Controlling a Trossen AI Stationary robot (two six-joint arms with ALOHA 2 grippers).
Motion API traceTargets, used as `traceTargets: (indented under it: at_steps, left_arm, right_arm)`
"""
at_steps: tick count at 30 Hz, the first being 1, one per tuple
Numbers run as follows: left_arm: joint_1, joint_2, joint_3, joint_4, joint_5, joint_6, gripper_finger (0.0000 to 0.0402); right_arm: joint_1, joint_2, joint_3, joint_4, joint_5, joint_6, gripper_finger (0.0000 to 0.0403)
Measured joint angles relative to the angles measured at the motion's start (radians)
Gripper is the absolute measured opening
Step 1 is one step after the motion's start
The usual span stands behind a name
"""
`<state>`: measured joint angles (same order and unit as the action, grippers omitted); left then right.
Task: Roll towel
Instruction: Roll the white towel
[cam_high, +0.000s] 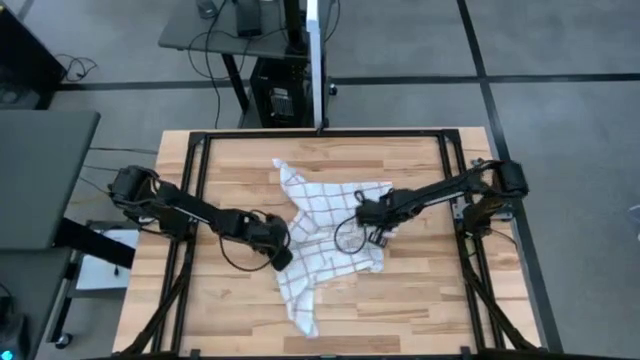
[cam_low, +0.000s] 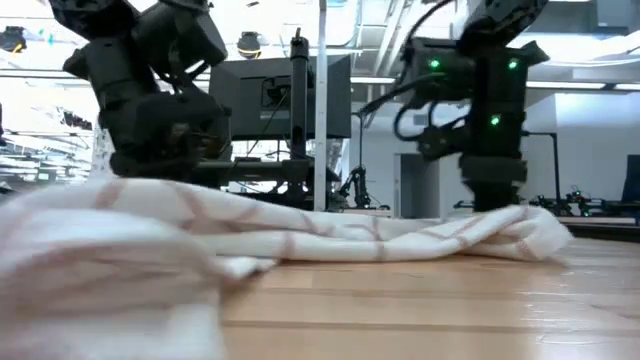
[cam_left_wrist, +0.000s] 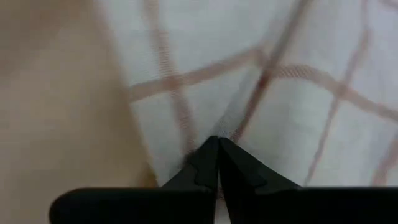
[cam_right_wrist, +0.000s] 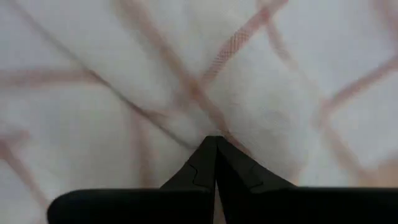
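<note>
The towel (cam_high: 318, 245) is lying on the middle of the table (cam_high: 420, 300), stretching from the far centre toward the near edge. The left gripper (cam_high: 281, 255) is sitting at the towel's left edge, its closed tips touching the cloth. The right gripper (cam_high: 372, 232) is resting on the towel's right part, fingers together. A desk (cam_high: 225, 25) is standing beyond the table's far side.

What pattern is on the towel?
The white cloth towel has thin reddish-brown lines crossing into a grid of squares, clearest in the high view.
</note>
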<state>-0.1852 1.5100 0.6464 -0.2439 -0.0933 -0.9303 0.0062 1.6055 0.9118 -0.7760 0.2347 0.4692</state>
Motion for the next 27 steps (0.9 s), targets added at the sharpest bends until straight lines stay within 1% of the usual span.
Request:
traceTargets:
  at_steps: [5, 7, 9, 12, 15, 17, 19, 21, 24, 27]
  left_arm:
    - [0.034, -0.115, 0.0, -0.053, -0.001, 0.017, 0.0]
    - [0.034, -0.153, 0.001, -0.036, 0.0, 0.029, 0.0]
    - [0.035, -0.191, 0.001, -0.01, 0.003, 0.04, 0.0]
    - [0.045, -0.217, 0.005, 0.047, 0.002, 0.043, 0.0]
    - [0.052, -0.214, 0.004, 0.033, 0.002, 0.055, 0.0]
    - [0.052, -0.214, 0.004, 0.023, 0.003, 0.053, 0.0]
    - [0.052, -0.221, 0.004, 0.022, 0.014, 0.047, 0.0]
    - [0.047, -0.237, 0.004, 0.021, 0.041, 0.043, 0.0]
    - [0.033, -0.251, 0.005, 0.013, 0.05, 0.035, 0.0]
    - [0.033, -0.251, 0.005, 0.014, 0.036, 0.035, 0.0]
  right_arm:
    - [-0.03, -0.178, -0.011, -0.044, 0.0, 0.029, 0.0]
    - [-0.029, -0.239, -0.01, -0.021, 0.001, 0.046, 0.0]
    - [-0.022, -0.273, -0.01, 0.037, 0.001, 0.054, 0.0]
    - [-0.014, -0.281, -0.009, 0.14, -0.001, 0.053, 0.0]
    - [-0.028, -0.248, -0.008, 0.234, -0.001, 0.032, 0.0]
    - [-0.046, -0.228, -0.008, 0.232, -0.005, 0.027, 0.0]
    - [-0.068, -0.228, -0.008, 0.178, -0.026, 0.029, 0.0005]
    - [-0.089, -0.25, -0.008, 0.081, -0.056, 0.036, 0.0019]
    - [-0.108, -0.293, -0.009, -0.067, -0.078, 0.107, 0.0054]
    - [-0.092, -0.342, -0.06, -0.037, -0.078, 0.204, 0.0101]
